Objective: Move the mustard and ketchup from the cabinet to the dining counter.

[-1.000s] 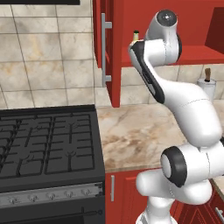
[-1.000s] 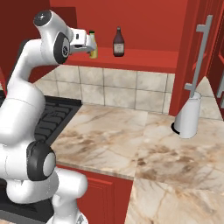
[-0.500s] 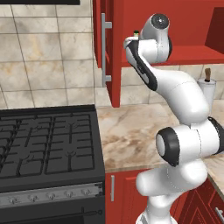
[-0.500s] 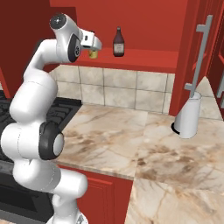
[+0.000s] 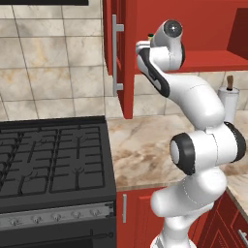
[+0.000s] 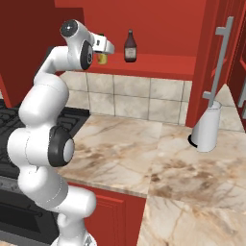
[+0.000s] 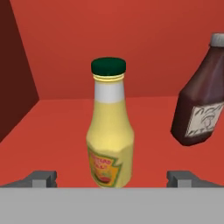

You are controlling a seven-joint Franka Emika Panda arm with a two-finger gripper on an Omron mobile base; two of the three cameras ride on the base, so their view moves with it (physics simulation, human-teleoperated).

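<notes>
The mustard [image 7: 109, 135], a yellow bottle with a green cap, stands upright on the red shelf [image 7: 57, 131] of the open cabinet [image 6: 158, 65]. It sits centred just ahead of my open gripper [image 7: 111, 179], with one fingertip on either side and neither touching it. The ketchup [image 7: 199, 100], dark red-brown, stands to its right and slightly further back. From the right base view the gripper [image 6: 106, 47] is level with the shelf, with the mustard [image 6: 102, 58] partly hidden behind the hand and the ketchup [image 6: 129, 46] apart to the right. The dining counter is out of view.
Below the cabinet lies a marbled worktop [image 6: 144, 158] with a black stove [image 5: 48, 160] on its left. A white tapered container [image 6: 207, 127] stands near the open right door [image 6: 216, 57]. The left door [image 5: 123, 48] hangs open beside the arm.
The arm has swung further in toward the shelf, bringing the gripper closer to the mustard. The jaws stayed open and both bottles have not moved.
</notes>
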